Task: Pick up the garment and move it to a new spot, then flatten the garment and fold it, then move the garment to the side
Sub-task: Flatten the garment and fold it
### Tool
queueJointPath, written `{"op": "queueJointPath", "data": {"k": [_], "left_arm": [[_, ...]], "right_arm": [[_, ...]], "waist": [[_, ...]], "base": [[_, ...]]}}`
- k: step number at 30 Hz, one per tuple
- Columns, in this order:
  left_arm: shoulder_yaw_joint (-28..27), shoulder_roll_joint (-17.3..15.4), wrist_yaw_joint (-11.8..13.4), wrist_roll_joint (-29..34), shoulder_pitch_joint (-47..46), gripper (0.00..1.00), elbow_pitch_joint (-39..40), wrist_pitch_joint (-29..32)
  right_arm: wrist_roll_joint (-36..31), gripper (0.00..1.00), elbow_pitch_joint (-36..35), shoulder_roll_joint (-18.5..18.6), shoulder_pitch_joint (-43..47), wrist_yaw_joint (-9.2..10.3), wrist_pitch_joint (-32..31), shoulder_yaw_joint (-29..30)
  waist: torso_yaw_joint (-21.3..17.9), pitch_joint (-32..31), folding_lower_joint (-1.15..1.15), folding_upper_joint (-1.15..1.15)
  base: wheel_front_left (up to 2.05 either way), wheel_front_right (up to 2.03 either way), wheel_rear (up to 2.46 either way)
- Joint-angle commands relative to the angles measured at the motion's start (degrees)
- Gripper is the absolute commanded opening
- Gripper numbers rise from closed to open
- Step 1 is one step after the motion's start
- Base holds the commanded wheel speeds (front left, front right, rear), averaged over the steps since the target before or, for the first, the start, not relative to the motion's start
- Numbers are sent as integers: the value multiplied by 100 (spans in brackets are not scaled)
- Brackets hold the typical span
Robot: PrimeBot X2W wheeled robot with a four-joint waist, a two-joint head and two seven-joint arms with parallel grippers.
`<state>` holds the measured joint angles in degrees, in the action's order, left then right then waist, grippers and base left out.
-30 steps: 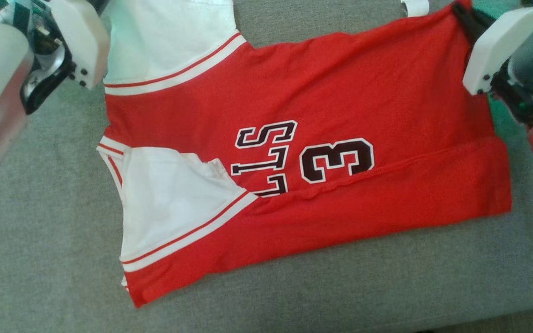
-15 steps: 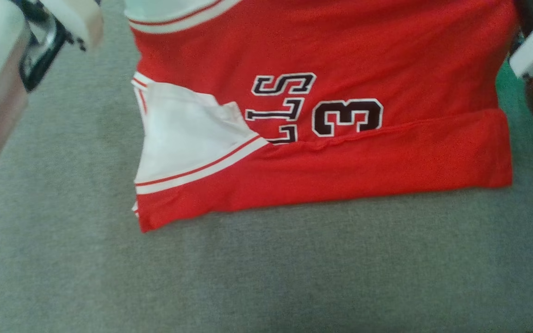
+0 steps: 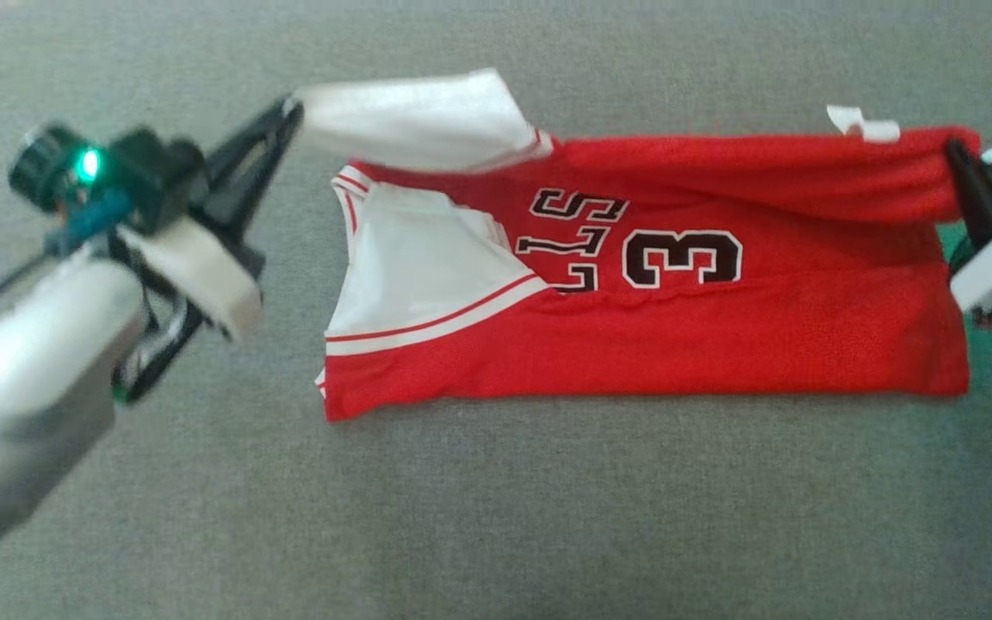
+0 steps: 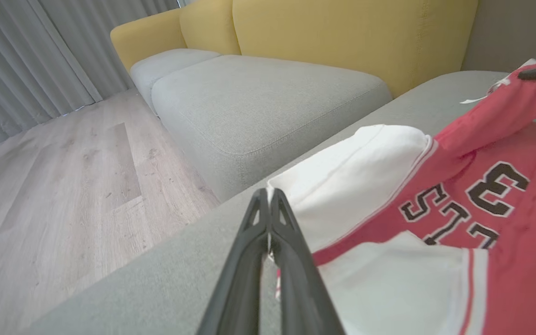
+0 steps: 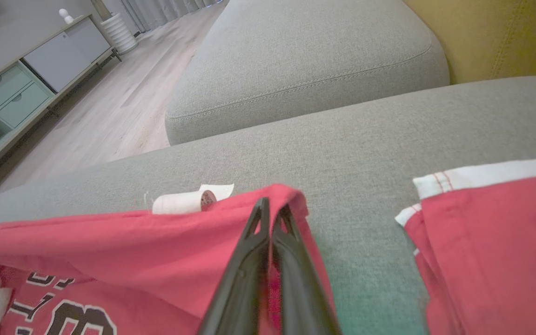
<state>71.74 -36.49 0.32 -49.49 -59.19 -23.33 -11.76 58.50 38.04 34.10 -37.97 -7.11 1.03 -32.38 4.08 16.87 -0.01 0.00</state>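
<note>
Your jersey (image 3: 634, 336) sits dead centre on the grey cushion (image 3: 496, 517), with its 12 o'clock edge lifted up. Your left gripper (image 3: 289, 110), at 10 o'clock, is pinched onto the white sleeve corner. Your right gripper (image 3: 952, 151), at 2 o'clock, is clamped on the red hem corner.

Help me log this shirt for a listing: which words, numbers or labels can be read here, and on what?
"3": large dark number with white edging, on the red jersey.
"LLS": dark letters beside the number; a fold partly covers the first L, and any letters before it are hidden.
White tag at the jersey's far edge: it carries a small dark mark, too small to read.
</note>
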Motion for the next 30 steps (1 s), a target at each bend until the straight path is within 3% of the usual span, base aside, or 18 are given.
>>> {"op": "queueJointPath", "data": {"k": [1,11,16,24,25,26,27,28,29,30], "left_arm": [[-247,-348,142,-69,-30,0,279,-69],[-127,-995,1049,-329,1305,0,1932,-95],[-75,-956,1231,-367,1675,0,2147,-141],[-112,-712,1420,-228,2018,0,1833,-270],[-134,-689,1438,-217,2059,0,1796,-280],[-158,-668,1455,-200,2097,0,1763,-289],[-177,-644,1462,-192,2142,0,1733,-296],[-194,-623,1464,-183,2185,10,1703,-301],[-212,-601,1472,-174,2226,38,1670,-306],[-212,-601,1472,-174,2226,38,1670,-306]], "right_arm": [[33,0,-166,202,206,-37,95,44],[-77,0,-503,331,1118,-37,185,306],[-219,0,-586,237,1439,-37,217,513],[-389,0,-817,32,1963,-37,291,907],[-406,5,-853,1,2038,-37,283,952],[-423,23,-884,-24,2111,-37,263,995],[-437,49,-916,-53,2185,-37,233,1031],[-446,93,-942,-83,2256,-37,207,1077],[-461,100,-956,-112,2325,-37,194,1136],[-461,100,-956,-112,2325,-37,194,1136]], "waist": [[63,-108,1,0],[136,-200,1,0],[161,-162,1,0],[115,-193,1,0],[100,-210,1,0],[85,-226,1,0],[68,-250,1,0],[54,-273,1,0],[42,-296,1,0],[42,-296,1,0]], "base": [[0,0,0],[0,0,0],[0,0,0],[0,0,0],[0,0,0],[0,0,0],[0,0,0],[0,0,0],[0,0,0],[0,0,0]]}}
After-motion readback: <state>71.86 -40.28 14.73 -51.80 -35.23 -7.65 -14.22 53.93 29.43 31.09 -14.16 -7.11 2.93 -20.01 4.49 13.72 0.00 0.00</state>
